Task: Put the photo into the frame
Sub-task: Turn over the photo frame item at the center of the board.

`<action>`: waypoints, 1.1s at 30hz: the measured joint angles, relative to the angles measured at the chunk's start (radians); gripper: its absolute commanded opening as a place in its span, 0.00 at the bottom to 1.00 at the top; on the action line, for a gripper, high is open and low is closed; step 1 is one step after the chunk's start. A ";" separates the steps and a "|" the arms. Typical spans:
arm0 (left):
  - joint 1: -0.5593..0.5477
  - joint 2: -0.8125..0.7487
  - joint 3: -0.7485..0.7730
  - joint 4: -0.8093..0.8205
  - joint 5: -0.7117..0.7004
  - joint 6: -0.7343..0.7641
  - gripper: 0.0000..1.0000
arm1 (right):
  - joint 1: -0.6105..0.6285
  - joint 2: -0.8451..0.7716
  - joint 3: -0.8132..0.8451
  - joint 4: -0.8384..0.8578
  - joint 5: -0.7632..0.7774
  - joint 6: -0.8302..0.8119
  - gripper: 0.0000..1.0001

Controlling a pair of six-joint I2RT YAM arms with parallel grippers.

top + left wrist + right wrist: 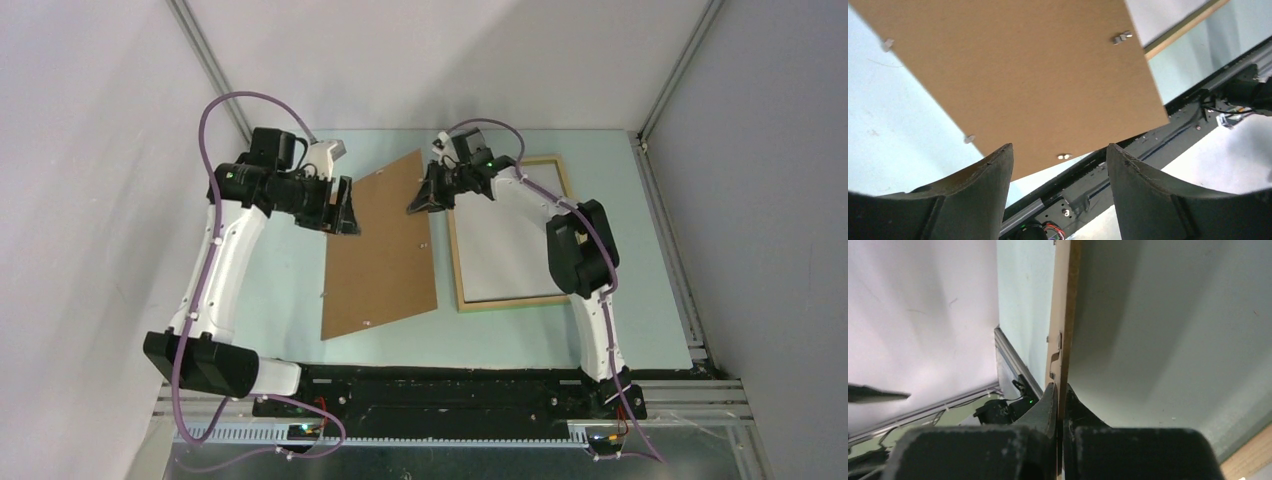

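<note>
Photo [380, 250]: brown back up in the left half of the table [280, 300], skewed, its far right edge seemingly raised; small metal tabs [1122, 37] along its edges.
Frame [505, 302]: flat at 3 o'clock of the photo, just beside it, pale wood side up, a light panel inside.
Right gripper [425, 200]: at the photo's 1 o'clock corner, fingers pressed together on the board's thin edge [1063, 315].
Left gripper [345, 215]: at the photo's 10 o'clock edge, fingers spread wide, clamping nothing; the board's edge [1023, 75] shows between them; contact cannot be told.
</note>
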 measured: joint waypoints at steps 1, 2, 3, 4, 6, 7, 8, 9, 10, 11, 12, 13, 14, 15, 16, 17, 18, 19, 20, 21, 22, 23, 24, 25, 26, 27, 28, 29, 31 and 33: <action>0.005 0.000 -0.010 0.004 -0.010 0.004 0.73 | -0.009 -0.009 -0.021 0.014 -0.014 0.011 0.00; 0.011 0.001 -0.016 0.008 -0.019 0.008 0.73 | -0.022 -0.026 -0.058 0.044 -0.034 0.022 0.00; 0.016 0.001 -0.022 0.013 -0.026 0.011 0.73 | -0.035 -0.044 -0.094 0.070 -0.055 0.031 0.00; 0.026 0.003 -0.024 0.019 -0.032 0.015 0.73 | -0.049 -0.063 -0.131 0.105 -0.076 0.044 0.00; 0.038 0.007 -0.024 0.031 -0.039 0.020 0.73 | -0.076 -0.096 -0.195 0.164 -0.114 0.059 0.00; 0.043 0.009 -0.024 0.039 -0.044 0.024 0.73 | -0.091 -0.113 -0.226 0.194 -0.130 0.065 0.00; 0.048 0.015 -0.024 0.047 -0.047 0.027 0.73 | -0.106 -0.130 -0.255 0.222 -0.148 0.071 0.00; 0.051 0.019 -0.024 0.053 -0.049 0.027 0.73 | -0.117 -0.146 -0.283 0.254 -0.167 0.074 0.00; 0.053 0.025 -0.024 0.059 -0.052 0.028 0.73 | -0.143 -0.161 -0.307 0.280 -0.182 0.078 0.00; 0.055 0.035 -0.024 0.070 -0.056 0.028 0.74 | -0.163 -0.177 -0.330 0.308 -0.196 0.081 0.00; 0.056 0.045 -0.024 0.081 -0.062 0.028 0.74 | -0.183 -0.195 -0.353 0.332 -0.209 0.086 0.00; 0.056 0.054 -0.024 0.090 -0.066 0.028 0.75 | -0.204 -0.214 -0.372 0.347 -0.223 0.091 0.00; 0.056 0.065 -0.024 0.103 -0.072 0.027 0.75 | -0.223 -0.229 -0.385 0.356 -0.235 0.094 0.00; 0.056 0.076 -0.024 0.114 -0.079 0.026 0.75 | -0.246 -0.249 -0.400 0.369 -0.252 0.099 0.00; 0.056 0.088 -0.024 0.124 -0.082 0.026 0.76 | -0.270 -0.270 -0.415 0.378 -0.268 0.102 0.00; 0.056 0.104 -0.024 0.136 -0.087 0.026 0.76 | -0.293 -0.294 -0.433 0.387 -0.285 0.106 0.00; 0.056 0.117 -0.023 0.145 -0.090 0.024 0.77 | -0.317 -0.322 -0.452 0.394 -0.303 0.109 0.00; 0.056 0.136 -0.020 0.155 -0.098 0.022 0.77 | -0.338 -0.349 -0.470 0.397 -0.319 0.110 0.00; 0.056 0.158 -0.013 0.165 -0.105 0.017 0.78 | -0.370 -0.382 -0.493 0.404 -0.341 0.110 0.00; 0.056 0.178 -0.009 0.178 -0.109 0.012 0.78 | -0.390 -0.408 -0.509 0.407 -0.355 0.111 0.00; 0.056 0.193 -0.005 0.186 -0.115 0.007 0.79 | -0.418 -0.436 -0.530 0.414 -0.375 0.111 0.00; 0.055 0.212 0.000 0.197 -0.123 -0.001 0.79 | -0.445 -0.463 -0.549 0.415 -0.392 0.111 0.00; 0.053 0.229 0.006 0.209 -0.130 -0.006 0.79 | -0.471 -0.492 -0.570 0.418 -0.410 0.110 0.00; 0.051 0.244 0.010 0.221 -0.138 -0.013 0.80 | -0.501 -0.518 -0.589 0.418 -0.427 0.107 0.00; 0.048 0.255 0.012 0.232 -0.146 -0.020 0.79 | -0.521 -0.537 -0.604 0.418 -0.441 0.103 0.00; 0.043 0.268 0.014 0.242 -0.157 -0.029 0.80 | -0.550 -0.558 -0.622 0.418 -0.457 0.096 0.00; 0.037 0.280 0.015 0.254 -0.163 -0.033 0.79 | -0.577 -0.579 -0.640 0.414 -0.473 0.087 0.00; 0.030 0.291 0.016 0.266 -0.167 -0.039 0.79 | -0.598 -0.593 -0.652 0.412 -0.485 0.080 0.00; 0.006 0.316 0.021 0.290 -0.174 -0.055 0.79 | -0.646 -0.622 -0.683 0.409 -0.510 0.066 0.00; -0.012 0.337 0.030 0.300 -0.174 -0.064 0.79 | -0.680 -0.645 -0.708 0.398 -0.527 0.051 0.00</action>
